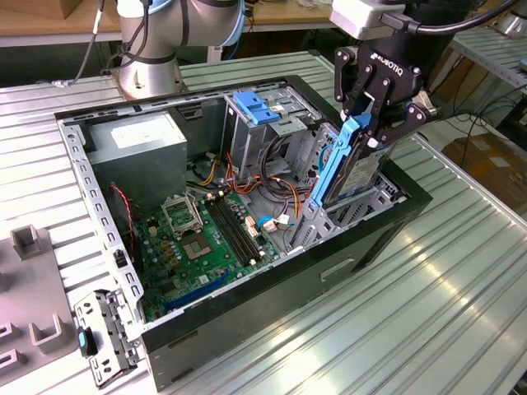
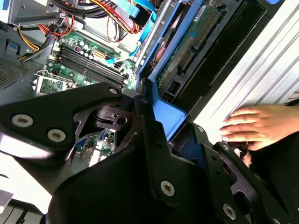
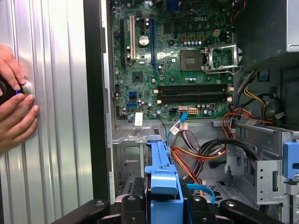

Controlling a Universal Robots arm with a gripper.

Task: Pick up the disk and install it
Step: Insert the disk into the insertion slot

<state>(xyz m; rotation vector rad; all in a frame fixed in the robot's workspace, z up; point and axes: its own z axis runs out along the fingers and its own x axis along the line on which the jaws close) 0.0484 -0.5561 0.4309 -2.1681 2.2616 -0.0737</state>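
Insertion step: the end effector (image 1: 366, 127) pinches the disk (image 1: 346, 169) by its top edge. The disk stands on edge, apparently partly down in the drive bay (image 1: 375, 202). Seating it calls for alignment square with that bay.

- A line of white lettering stood on the black body of the gripper (image 1: 380, 132) in the exterior view.
- A short white word stood on the green motherboard (image 3: 187, 46) in the first wrist view.
- The white sticker (image 1: 136, 130) on the grey box (image 1: 123, 158) carried print too small to read.
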